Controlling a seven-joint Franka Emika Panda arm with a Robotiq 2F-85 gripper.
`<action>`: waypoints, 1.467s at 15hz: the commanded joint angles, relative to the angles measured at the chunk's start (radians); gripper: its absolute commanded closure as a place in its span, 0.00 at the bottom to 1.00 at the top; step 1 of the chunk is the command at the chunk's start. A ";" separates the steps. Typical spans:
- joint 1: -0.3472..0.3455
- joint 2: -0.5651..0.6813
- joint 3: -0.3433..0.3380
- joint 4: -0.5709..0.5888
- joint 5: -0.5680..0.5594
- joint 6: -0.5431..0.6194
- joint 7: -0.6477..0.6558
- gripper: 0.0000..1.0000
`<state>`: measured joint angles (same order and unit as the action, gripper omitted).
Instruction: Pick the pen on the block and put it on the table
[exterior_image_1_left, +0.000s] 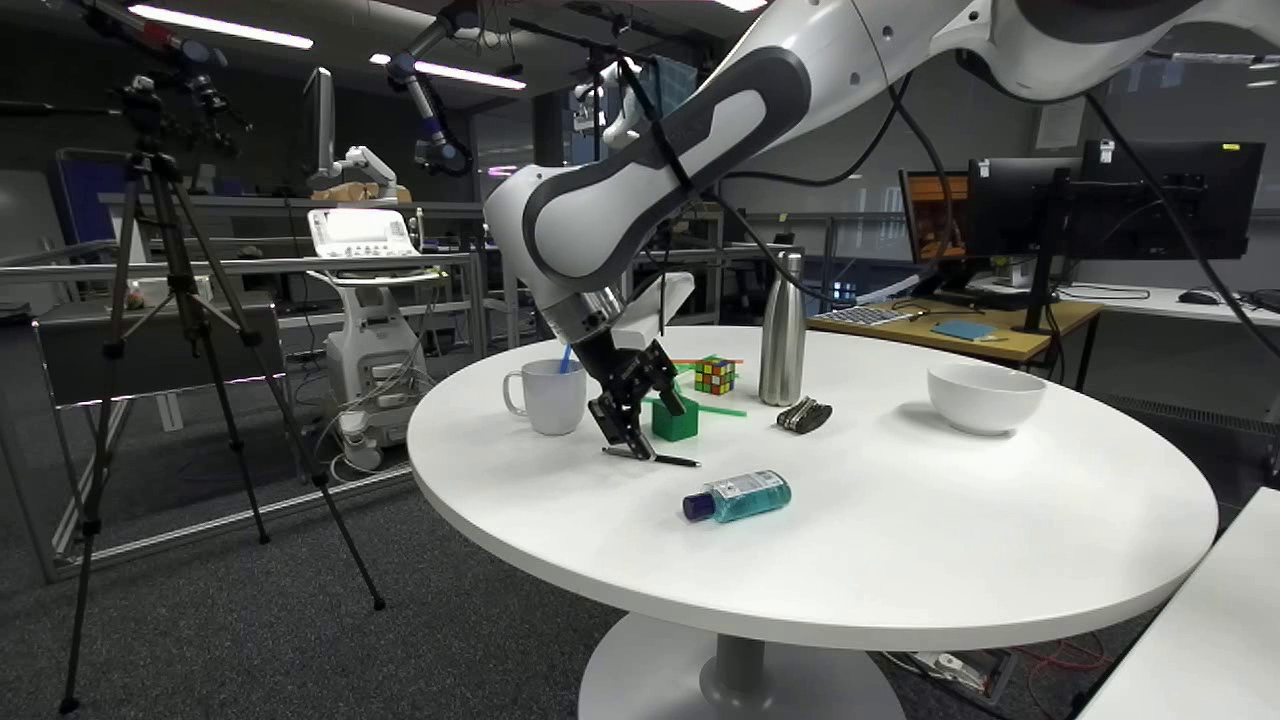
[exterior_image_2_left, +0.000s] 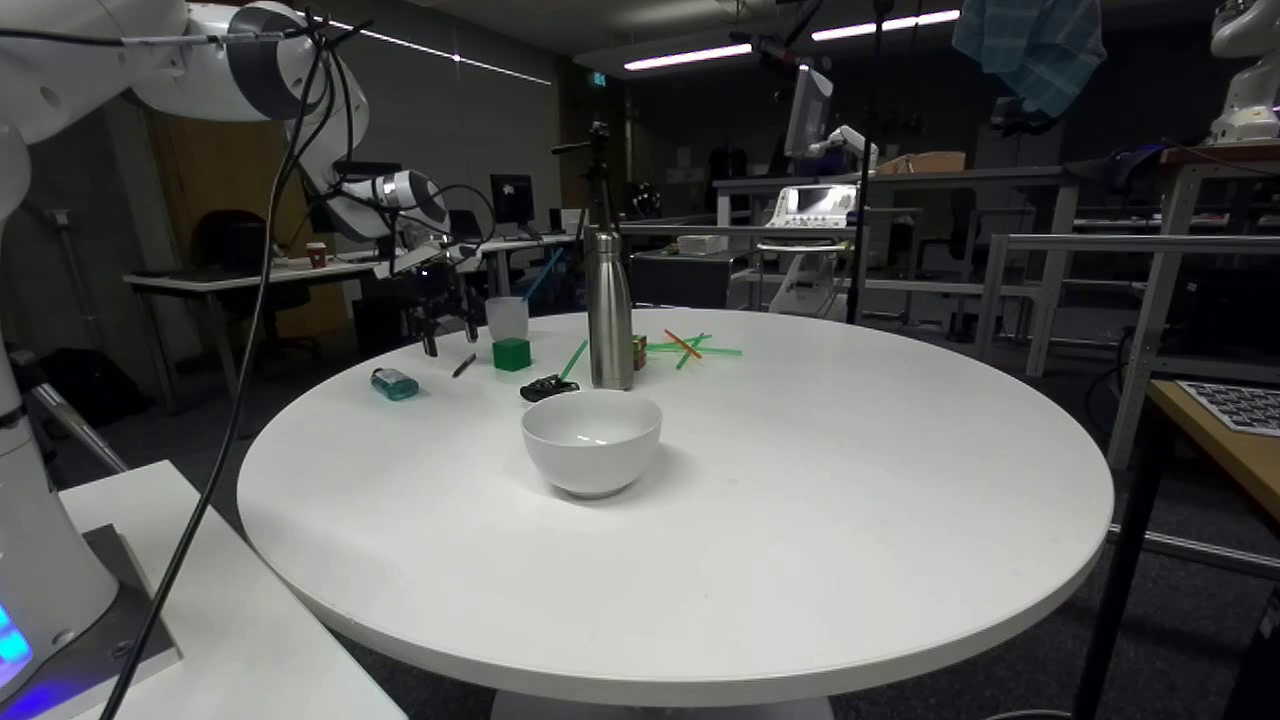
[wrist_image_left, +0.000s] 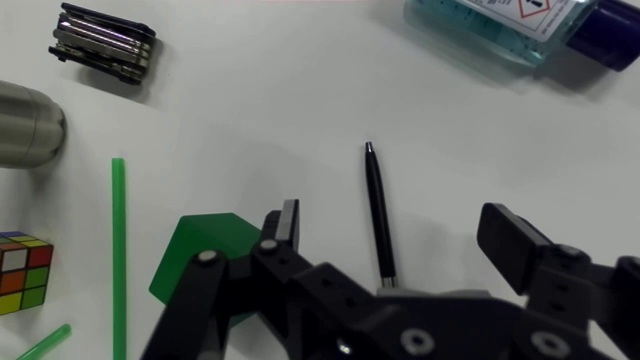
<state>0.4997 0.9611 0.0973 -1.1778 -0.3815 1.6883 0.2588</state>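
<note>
Wrist view, far left: Rubik's cube (wrist_image_left: 24, 272), then a green straw (wrist_image_left: 119, 250); leave both alone. Lower left of centre: green block (wrist_image_left: 202, 235), partly hidden behind the gripper (wrist_image_left: 389, 225). Your tightest neighbour: any swing toward it risks a nudge. Centre: black pen (wrist_image_left: 378, 215), flat on the table (wrist_image_left: 310, 90) beside the block, not on it. Jaws spread wide, nothing held, one either side of the pen in the frame. Judged against the task sentence, the placing looks finished; what remains is likely your retreat. Lift straight up, no closing, no twist, until both tips are well above pen and block; a dragged tip could roll the pen. Upper right: blue bottle (wrist_image_left: 515, 22); well apart, but don't drift that way low.
</note>
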 joint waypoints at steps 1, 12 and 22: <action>0.009 0.012 -0.015 0.050 0.012 -0.037 -0.022 0.00; 0.009 -0.058 0.001 0.019 -0.005 -0.029 -0.003 0.00; 0.020 -0.178 0.001 -0.006 -0.006 -0.021 0.013 0.00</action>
<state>0.5123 0.8250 0.0989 -1.1596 -0.3830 1.6883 0.2602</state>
